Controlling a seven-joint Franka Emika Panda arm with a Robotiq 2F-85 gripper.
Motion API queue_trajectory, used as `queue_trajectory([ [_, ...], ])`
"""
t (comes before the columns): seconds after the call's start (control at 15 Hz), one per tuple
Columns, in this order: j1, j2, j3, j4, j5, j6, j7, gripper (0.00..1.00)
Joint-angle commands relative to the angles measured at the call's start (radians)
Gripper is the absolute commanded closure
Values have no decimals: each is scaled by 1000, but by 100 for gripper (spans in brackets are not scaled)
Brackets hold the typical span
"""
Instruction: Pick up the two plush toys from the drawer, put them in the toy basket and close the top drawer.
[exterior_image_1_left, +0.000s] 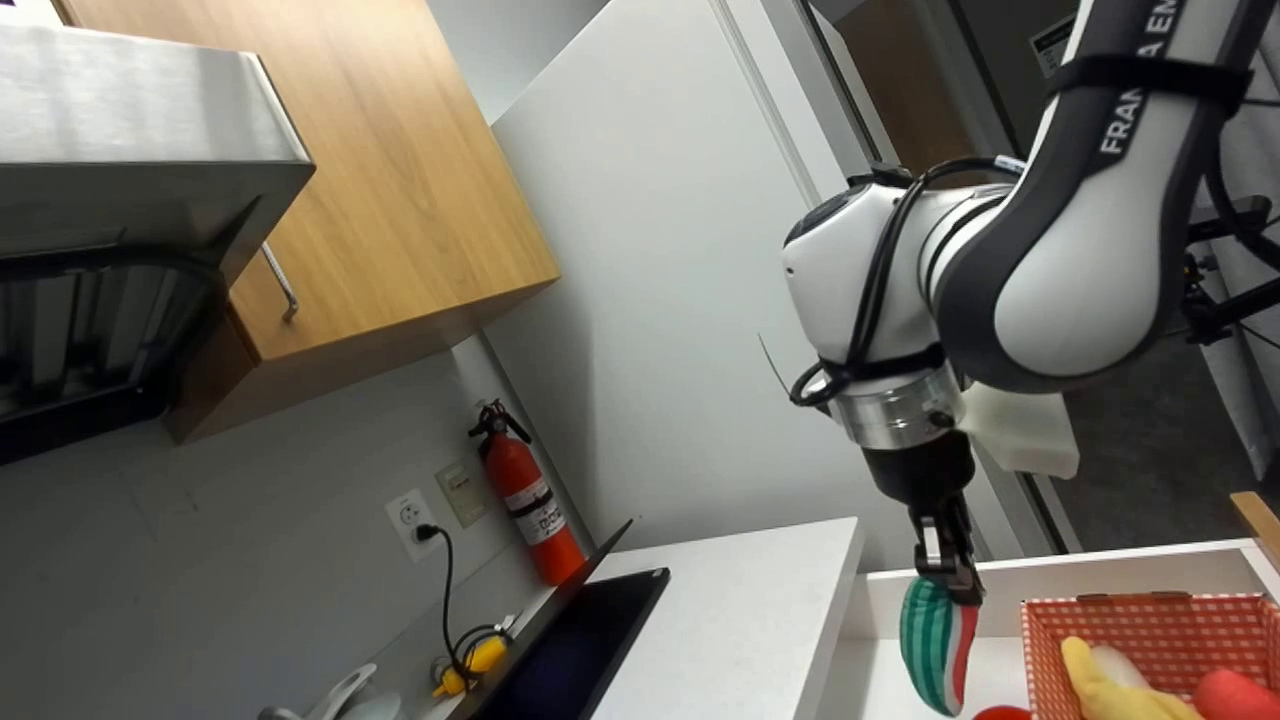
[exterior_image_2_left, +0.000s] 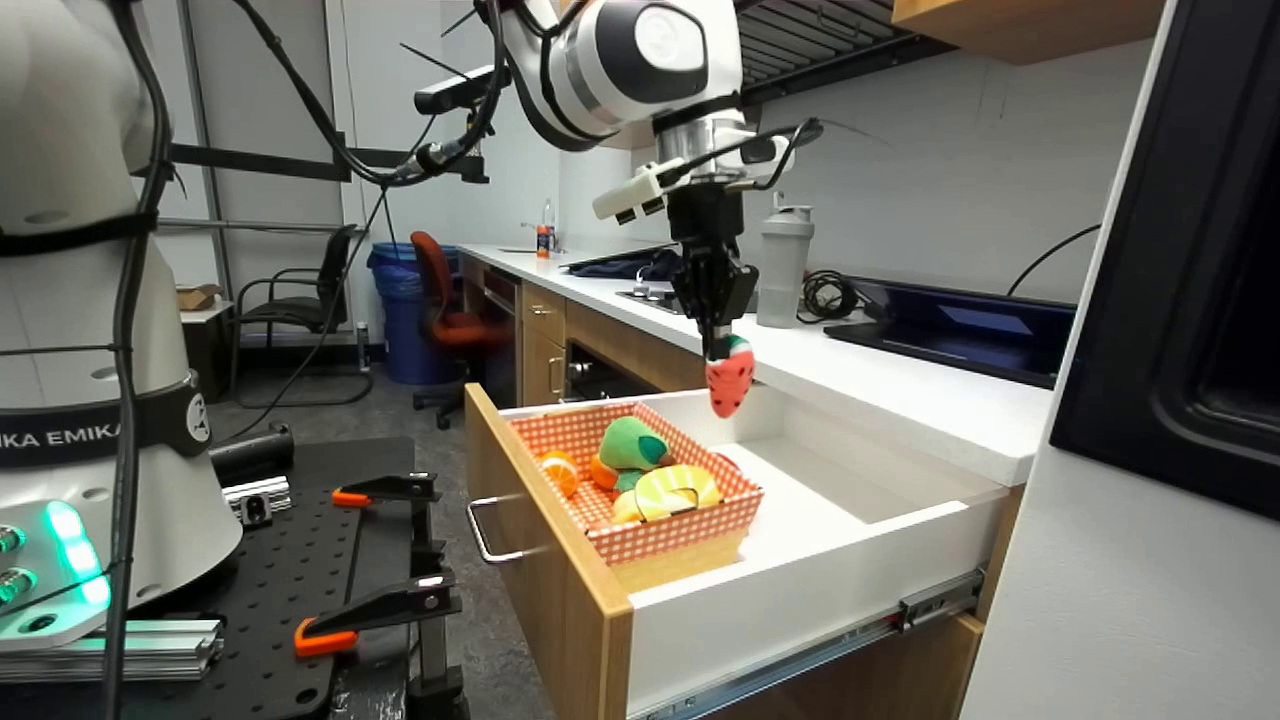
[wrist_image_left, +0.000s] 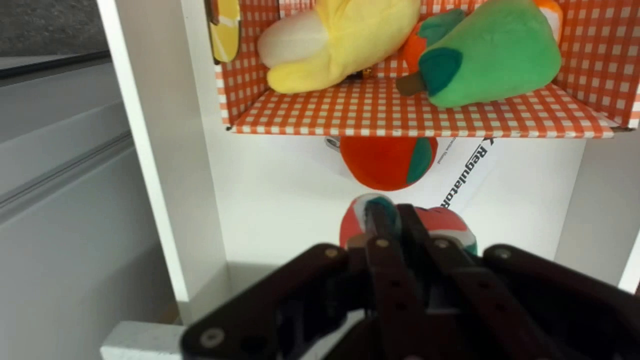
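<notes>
The watermelon plush (exterior_image_1_left: 936, 648) shows green stripes and red, the basket (exterior_image_2_left: 680, 532) red-white checks

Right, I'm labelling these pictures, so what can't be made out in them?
Wrist view: the middle of the watermelon plush, hidden by the gripper.
Wrist view: part of the red toy, hidden by the basket.
In an exterior view: part of the banana plush, cut off by the bottom edge.
</notes>
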Motion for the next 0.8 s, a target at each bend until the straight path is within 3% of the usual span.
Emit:
queue_trajectory([
  [0.0, -43, -172, 5, -101, -15, -53, 20, 98],
  [0.4, -77, -329, 30, -216, 14, -181, -8, 98],
  [0.73, -46, -336, 66, -260, 49, -240, -37, 98],
])
